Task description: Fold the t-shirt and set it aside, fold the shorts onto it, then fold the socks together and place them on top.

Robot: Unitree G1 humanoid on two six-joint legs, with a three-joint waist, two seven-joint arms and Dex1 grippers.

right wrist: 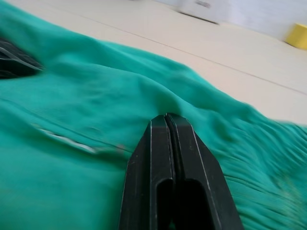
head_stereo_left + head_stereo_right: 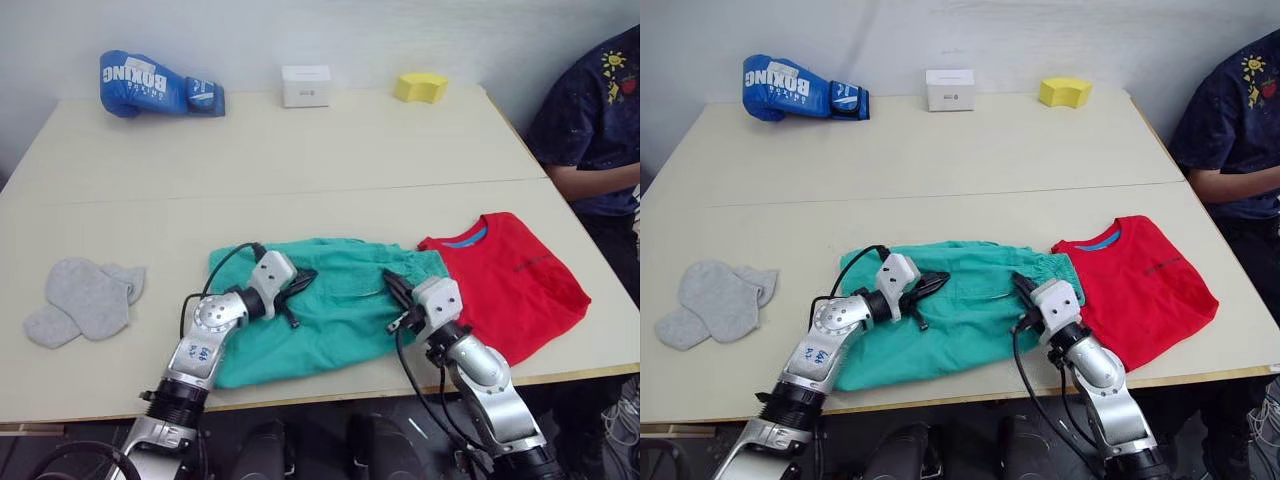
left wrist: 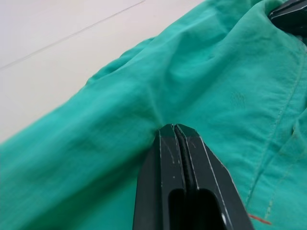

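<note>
Both down on shorts [image 2: 330,310]: left gripper [image 2: 303,279] at nine o'clock, right gripper [image 2: 392,282] at three; jaws pressed together, apparently pinching cloth.

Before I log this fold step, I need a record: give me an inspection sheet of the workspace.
Surface: two pale tables pushed together.
Job's things: t-shirt folded, at the right; shorts spread beside it, their edge overlapping it; socks loose at the left.
Clutter: boxing glove, white box, yellow block along the far edge.
Grippers: left gripper and right gripper both shut on the shorts.
Cables: black leads on both arms.
Surroundings: person seated at the right.
</note>
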